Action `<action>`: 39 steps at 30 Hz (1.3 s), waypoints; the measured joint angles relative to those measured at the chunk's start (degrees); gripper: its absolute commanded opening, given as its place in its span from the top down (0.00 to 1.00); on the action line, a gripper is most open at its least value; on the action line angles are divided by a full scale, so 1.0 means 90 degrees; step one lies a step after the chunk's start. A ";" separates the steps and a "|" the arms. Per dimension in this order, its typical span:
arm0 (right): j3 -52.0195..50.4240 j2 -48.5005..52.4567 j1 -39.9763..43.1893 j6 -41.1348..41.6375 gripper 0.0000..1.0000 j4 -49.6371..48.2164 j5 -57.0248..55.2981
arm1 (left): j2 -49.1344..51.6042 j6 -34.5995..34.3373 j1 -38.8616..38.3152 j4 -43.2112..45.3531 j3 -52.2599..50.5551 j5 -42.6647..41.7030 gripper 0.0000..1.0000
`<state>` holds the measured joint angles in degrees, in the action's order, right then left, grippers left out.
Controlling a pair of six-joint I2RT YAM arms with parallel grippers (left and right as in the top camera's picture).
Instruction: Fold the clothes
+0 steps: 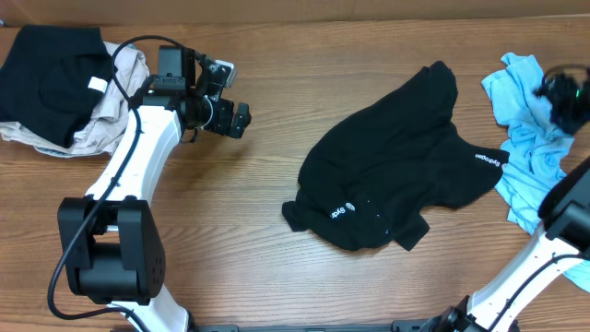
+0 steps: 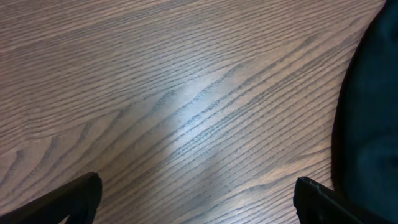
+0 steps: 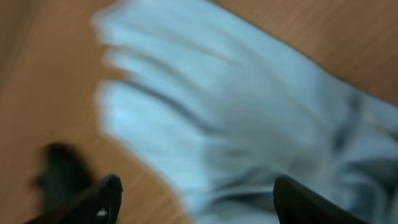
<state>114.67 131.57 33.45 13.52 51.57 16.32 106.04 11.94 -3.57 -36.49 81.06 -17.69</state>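
A crumpled black shirt (image 1: pixel 396 161) with small white logos lies on the wooden table right of centre; its edge shows at the right of the left wrist view (image 2: pixel 373 124). A light blue garment (image 1: pixel 530 138) lies bunched at the right edge and fills the blurred right wrist view (image 3: pixel 236 112). My left gripper (image 1: pixel 241 120) is open and empty over bare wood left of the black shirt; its fingertips (image 2: pixel 196 196) are wide apart. My right gripper (image 1: pixel 564 97) hovers over the blue garment, its jaws (image 3: pixel 196 199) open with nothing between them.
A pile of clothes sits at the back left: a black garment (image 1: pixel 51 69) on top of beige ones (image 1: pixel 111 106). The left arm's base (image 1: pixel 204 326) stands at the front left, the right arm's link (image 1: pixel 535 267) at the front right.
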 measured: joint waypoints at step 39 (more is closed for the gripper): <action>0.1438 -0.0078 -0.1892 -0.0481 0.07 0.3461 0.0357 | 0.0000 0.0629 -0.2412 -0.2103 -0.0913 -0.0338 0.35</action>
<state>127.61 130.87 16.43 9.19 82.72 19.53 106.04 17.61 -25.28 -55.42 72.84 -20.73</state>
